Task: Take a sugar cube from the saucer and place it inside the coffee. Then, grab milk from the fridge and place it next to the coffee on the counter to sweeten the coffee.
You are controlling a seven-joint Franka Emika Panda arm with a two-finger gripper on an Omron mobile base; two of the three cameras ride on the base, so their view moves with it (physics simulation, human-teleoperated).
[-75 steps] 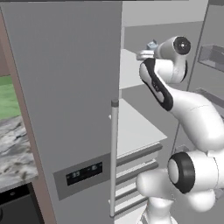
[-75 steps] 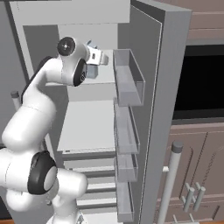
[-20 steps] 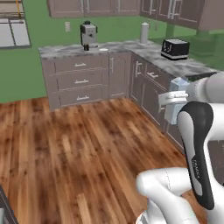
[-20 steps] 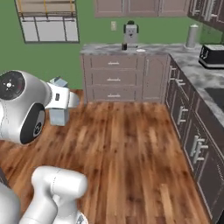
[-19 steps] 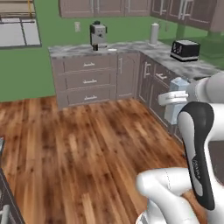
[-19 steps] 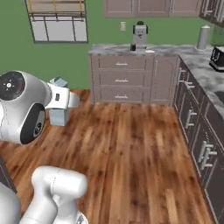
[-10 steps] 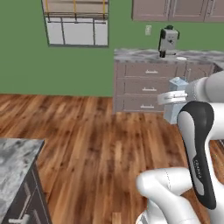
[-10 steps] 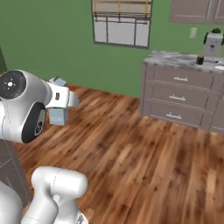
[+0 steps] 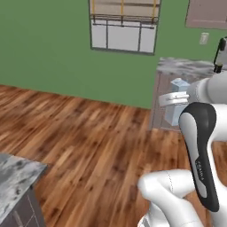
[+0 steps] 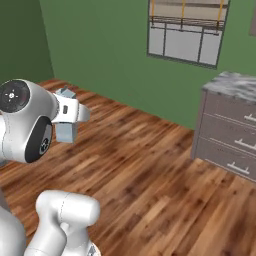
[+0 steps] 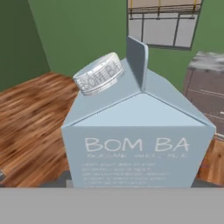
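The milk (image 11: 135, 144), a pale blue gabled carton with a white round cap, is held upright in the air above the wooden floor. My gripper (image 9: 174, 101) is shut on its sides, and the carton (image 9: 176, 111) pokes out above and below the fingers. From the right base view the same carton (image 10: 65, 131) hangs under the hand (image 10: 70, 114), left of centre. The counter (image 9: 186, 66) with its marbled top stands ahead to the right, a short way off. The coffee, saucer, sugar cube and fridge are out of view.
Mauve drawers with silver handles (image 10: 231, 136) sit under the counter top (image 10: 235, 84). A grey-and-black espresso machine (image 9: 220, 52) stands on it at the far right. A window (image 9: 124, 26) is set in the green wall. A second marbled corner (image 9: 15, 175) juts in low on the left.
The whole picture has swung, so the base has turned: the counter has slid toward the right edge and the green wall and window now face me. The milk stays in the gripper.
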